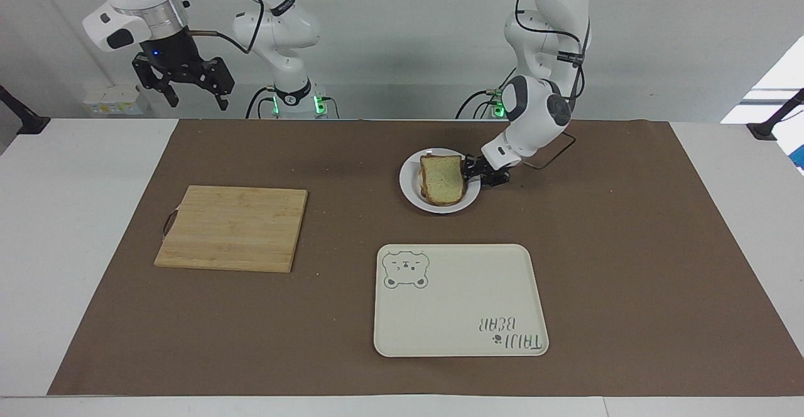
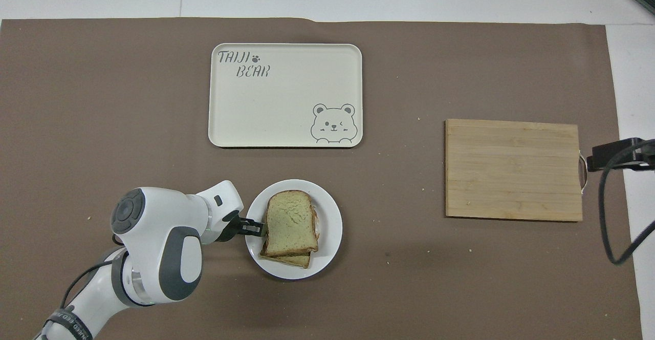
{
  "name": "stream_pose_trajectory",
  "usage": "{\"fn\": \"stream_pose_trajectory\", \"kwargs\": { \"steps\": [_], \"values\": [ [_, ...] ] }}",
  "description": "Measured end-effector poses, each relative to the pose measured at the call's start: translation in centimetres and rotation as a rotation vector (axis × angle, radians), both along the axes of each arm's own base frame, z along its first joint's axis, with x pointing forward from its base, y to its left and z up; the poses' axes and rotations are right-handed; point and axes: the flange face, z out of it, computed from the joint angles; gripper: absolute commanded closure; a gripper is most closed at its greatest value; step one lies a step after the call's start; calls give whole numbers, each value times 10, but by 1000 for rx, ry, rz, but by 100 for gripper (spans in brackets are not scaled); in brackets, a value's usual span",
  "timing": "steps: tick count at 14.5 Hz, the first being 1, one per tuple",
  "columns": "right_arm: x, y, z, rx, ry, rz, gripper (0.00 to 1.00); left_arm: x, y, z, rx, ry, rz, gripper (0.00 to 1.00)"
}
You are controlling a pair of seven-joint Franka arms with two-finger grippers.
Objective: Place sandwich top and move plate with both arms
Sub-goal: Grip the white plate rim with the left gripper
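Fingers (image 1: pixel 182 94) spread, facing view only.

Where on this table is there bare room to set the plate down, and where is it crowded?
Free: the whole tray, the cutting board, and the brown mat between the plate and the board. Crowded: the plate's rim toward the left arm's end, where the left gripper sits against the sandwich top.

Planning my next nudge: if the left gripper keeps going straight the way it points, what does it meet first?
The sandwich top on the plate: the left gripper already sits over the rim, pointing at the slice's edge; contact is unclear.
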Motion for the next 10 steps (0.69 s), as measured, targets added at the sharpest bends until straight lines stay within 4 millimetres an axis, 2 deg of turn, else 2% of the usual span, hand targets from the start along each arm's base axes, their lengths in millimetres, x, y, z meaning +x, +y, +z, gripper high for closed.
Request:
{"fn": "stream_pose_trajectory", "kwargs": {
  "steps": [3,10],
  "values": [
    [2,2,3,5,-27,3,0,1,1,3,-34,9,42,100],
    [-6,5,-1,6,-24,12,0,12,25,3,-97,38,111,100]
  ]
}}
